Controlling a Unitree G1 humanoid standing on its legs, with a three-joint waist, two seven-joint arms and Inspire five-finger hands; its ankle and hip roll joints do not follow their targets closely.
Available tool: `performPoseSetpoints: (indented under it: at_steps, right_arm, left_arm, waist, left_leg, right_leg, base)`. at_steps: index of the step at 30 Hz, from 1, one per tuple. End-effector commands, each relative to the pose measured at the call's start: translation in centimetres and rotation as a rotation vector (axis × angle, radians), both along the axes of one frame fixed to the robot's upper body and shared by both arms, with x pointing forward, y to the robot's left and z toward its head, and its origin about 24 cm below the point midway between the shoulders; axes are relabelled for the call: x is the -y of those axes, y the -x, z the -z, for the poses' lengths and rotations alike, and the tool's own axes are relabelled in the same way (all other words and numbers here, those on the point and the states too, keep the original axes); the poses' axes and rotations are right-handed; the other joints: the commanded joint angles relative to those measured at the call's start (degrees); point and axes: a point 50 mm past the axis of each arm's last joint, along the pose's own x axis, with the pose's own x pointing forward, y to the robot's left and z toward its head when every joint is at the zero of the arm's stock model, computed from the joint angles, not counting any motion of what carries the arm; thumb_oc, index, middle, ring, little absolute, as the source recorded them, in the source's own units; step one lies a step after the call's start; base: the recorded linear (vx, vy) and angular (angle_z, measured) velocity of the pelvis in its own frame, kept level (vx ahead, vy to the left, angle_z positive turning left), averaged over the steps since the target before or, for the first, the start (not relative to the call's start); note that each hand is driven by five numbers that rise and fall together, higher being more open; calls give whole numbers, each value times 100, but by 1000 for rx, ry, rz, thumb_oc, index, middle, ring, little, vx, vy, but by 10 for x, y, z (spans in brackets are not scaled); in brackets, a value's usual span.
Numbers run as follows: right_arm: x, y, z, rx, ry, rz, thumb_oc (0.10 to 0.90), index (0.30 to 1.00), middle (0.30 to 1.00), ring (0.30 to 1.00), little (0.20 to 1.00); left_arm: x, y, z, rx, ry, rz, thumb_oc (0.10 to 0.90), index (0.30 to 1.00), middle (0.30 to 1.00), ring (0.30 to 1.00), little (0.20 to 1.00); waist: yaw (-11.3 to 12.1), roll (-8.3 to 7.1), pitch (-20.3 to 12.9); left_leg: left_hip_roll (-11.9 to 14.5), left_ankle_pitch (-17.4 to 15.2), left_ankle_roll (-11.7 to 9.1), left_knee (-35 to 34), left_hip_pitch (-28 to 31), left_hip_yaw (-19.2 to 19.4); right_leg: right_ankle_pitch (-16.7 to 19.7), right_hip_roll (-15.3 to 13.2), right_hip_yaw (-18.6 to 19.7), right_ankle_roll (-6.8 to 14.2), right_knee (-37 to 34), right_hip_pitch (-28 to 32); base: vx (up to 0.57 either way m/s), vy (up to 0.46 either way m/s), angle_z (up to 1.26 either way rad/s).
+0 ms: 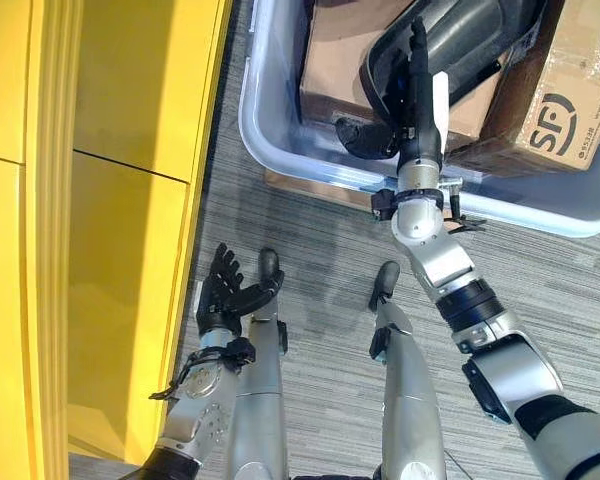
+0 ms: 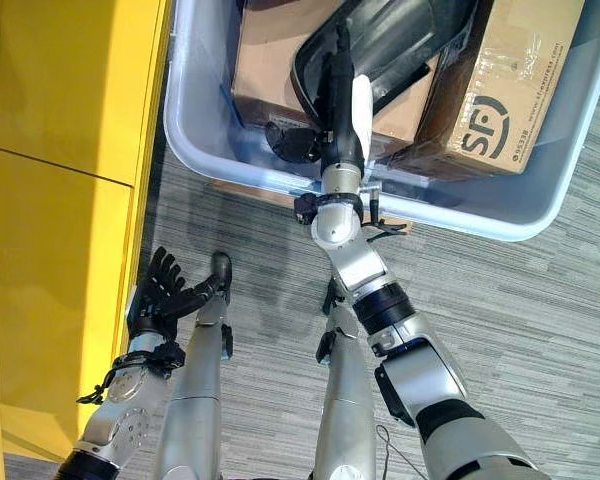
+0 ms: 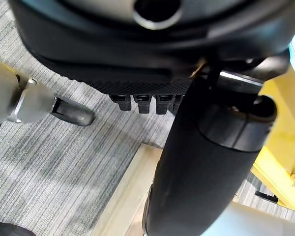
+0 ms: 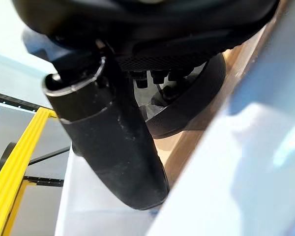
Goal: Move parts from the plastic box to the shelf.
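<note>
The pale blue plastic box [image 1: 280,150] stands on the floor ahead. It holds a large black moulded part [image 1: 460,40] lying across cardboard boxes. My right hand [image 1: 417,95] reaches over the front rim with straight fingers laid along the large part's edge, its black thumb out to the left. In the right wrist view the large part's curved edge lies just past the fingers. My left hand [image 1: 223,290] hangs low beside the yellow shelf [image 1: 110,200], fingers spread and empty.
A printed cardboard box [image 1: 565,90] fills the plastic box's right side and a plain one [image 1: 340,50] lies under the black part. A wooden board [image 1: 300,185] shows under the box's front edge. Grey striped carpet lies between box and shelf.
</note>
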Motion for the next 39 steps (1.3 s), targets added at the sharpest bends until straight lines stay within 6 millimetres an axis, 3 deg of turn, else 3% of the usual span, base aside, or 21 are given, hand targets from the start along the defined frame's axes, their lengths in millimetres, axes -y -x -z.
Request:
performPoseSetpoints:
  at_steps: [1,2,4,5,7,8,10,11,12,13,15,17,18,19,21,22,23,25,28,29,39]
  right_arm:
    - [58,0,-3,8,-43,195,900,1000,1000,1000,1000]
    - [64,1,2,-3,-39,211,900,1000,1000,1000,1000]
    - [69,2,1,5,-35,229,900,1000,1000,1000,1000]
    - [78,5,5,1,-13,263,900,1000,1000,1000,1000]
    - [88,7,5,9,14,303,900,1000,1000,1000,1000]
    - [93,9,9,1,28,324,900,1000,1000,1000,1000]
    - [101,12,8,10,42,351,900,1000,1000,1000,1000]
    - [104,14,12,6,55,365,900,1000,1000,1000,1000]
    - [108,16,10,16,60,379,900,1000,1000,1000,1000]
    - [108,16,13,8,62,379,900,1000,1000,1000,1000]
    - [115,21,11,28,81,400,900,1000,1000,1000,1000]
    - [120,24,13,28,110,421,900,1000,1000,1000,1000]
    - [121,25,10,38,117,427,900,1000,1000,1000,1000]
    - [123,26,12,35,125,433,900,1000,1000,1000,1000]
    - [125,27,7,50,144,443,900,1000,1000,1000,1000]
    - [124,27,8,51,160,445,900,1000,1000,1000,1000]
    - [125,28,4,63,165,448,900,1000,1000,1000,1000]
    - [123,29,-1,83,182,446,900,1000,1000,1000,1000]
    - [120,29,-3,89,209,443,900,1000,1000,1000,1000]
    - [118,28,-9,104,252,444,900,1000,1000,1000,1000]
    - [112,26,-19,123,443,466,900,1000,1000,1000,1000]
  left_arm:
    - [0,8,-24,137,30,-16,900,1000,1000,1000,1000]
    - [0,10,-22,126,29,-21,900,1000,1000,1000,1000]
    - [0,10,-23,135,31,-20,900,1000,1000,1000,1000]
    - [-1,12,-20,123,33,-23,900,1000,1000,1000,1000]
    - [-1,11,-22,133,32,-24,900,1000,1000,1000,1000]
    - [-2,13,-20,125,31,-31,900,1000,1000,1000,1000]
    - [-3,12,-23,137,33,-33,900,1000,1000,1000,1000]
    - [-3,13,-20,128,33,-34,900,1000,1000,1000,1000]
    - [-3,12,-22,138,32,-35,900,1000,1000,1000,1000]
    - [-3,13,-20,129,32,-35,900,1000,1000,1000,1000]
    - [-4,14,-22,137,31,-37,900,1000,1000,1000,1000]
    - [-5,15,-20,131,32,-39,900,1000,1000,1000,1000]
    - [-5,14,-21,138,32,-39,900,1000,1000,1000,1000]
    - [-5,16,-20,132,31,-42,900,1000,1000,1000,1000]
    - [-6,15,-22,141,33,-43,900,1000,1000,1000,1000]
    - [-7,16,-20,133,33,-46,900,1000,1000,1000,1000]
    - [-7,15,-21,140,33,-47,900,1000,1000,1000,1000]
    - [-7,15,-22,145,34,-47,900,1000,1000,1000,1000]
    - [-7,16,-22,142,36,-45,900,1000,1000,1000,1000]
    - [-6,14,-23,149,37,-45,900,1000,1000,1000,1000]
    - [-8,13,-28,174,32,-49,900,1000,1000,1000,1000]
  waist:
    - [-93,138,-70]
    - [-109,126,-70]
    - [-121,126,-70]
    - [-143,108,-70]
    - [-158,108,-70]
    - [-169,96,-70]
    - [-188,94,-70]
    - [-198,85,-70]
    - [-207,86,-70]
    - [-208,80,-70]
    - [-227,79,-70]
    - [-240,68,-70]
    - [-238,69,-70]
    - [-244,62,-70]
    - [-237,64,-70]
    - [-241,61,-70]
    - [-240,70,-70]
    - [-239,67,-70]
    - [-242,60,-70]
    - [-229,66,-70]
    - [-195,58,-70]
  left_leg:
    - [-30,-398,244,38,100,200]
    - [-29,-571,210,66,241,177]
    - [-31,-414,244,54,108,201]
    - [-27,-579,212,87,232,181]
    - [-25,-421,245,54,105,204]
    - [-18,-584,212,91,223,177]
    - [-13,-427,246,73,87,197]
    - [-8,-585,217,101,216,172]
    - [-5,-431,247,72,98,196]
    - [-6,-586,215,95,225,169]
    - [-4,-422,247,58,109,197]
    - [1,-571,214,69,251,172]
    - [4,-414,246,46,130,201]
    - [2,-567,215,63,258,171]
    - [7,-413,245,40,150,197]
    - [11,-566,214,53,282,166]
    - [12,-415,245,34,165,196]
    - [11,-415,246,41,167,189]
    - [9,-570,219,75,285,157]
    - [13,-423,253,59,172,193]
    - [-2,-402,260,-3,194,173]
  right_leg:
    - [-865,-210,133,298,645,364]
    - [-1012,-209,160,332,690,490]
    - [-874,-206,144,301,656,362]
    - [-1016,-205,174,331,717,452]
    - [-881,-202,145,302,673,327]
    - [-1022,-199,174,332,719,432]
    - [-892,-194,160,300,696,292]
    - [-1031,-189,191,329,759,398]
    - [-899,-188,167,300,713,285]
    - [-1032,-186,194,330,755,399]
    - [-902,-178,173,297,715,286]
    - [-1036,-169,209,325,765,401]
    - [-906,-173,176,293,727,288]
    - [-1037,-169,205,326,767,402]
    - [-904,-174,178,301,724,303]
    - [-1029,-172,206,335,760,418]
    - [-900,-173,182,304,722,309]
    - [-904,-171,187,300,733,303]
    - [-1038,-166,212,328,784,412]
    - [-909,-173,176,298,749,318]
    - [-901,-172,153,309,724,354]
  base:
    - [70,-35,0]
    - [70,-35,0]
    - [0,0,0]
    - [0,0,0]
    - [2,-20,-3]
    - [0,0,0]
    - [0,0,0]
    - [-69,-6,-3]
    - [64,-23,-3]
    - [-69,1,-2]
    - [0,0,0]
    - [31,-17,-1]
    - [0,0,0]
    - [0,0,0]
    - [0,0,0]
    - [-69,8,0]
    - [0,0,0]
    - [-3,-11,0]
    - [18,-8,1]
    - [-70,8,0]
    - [-8,1,0]
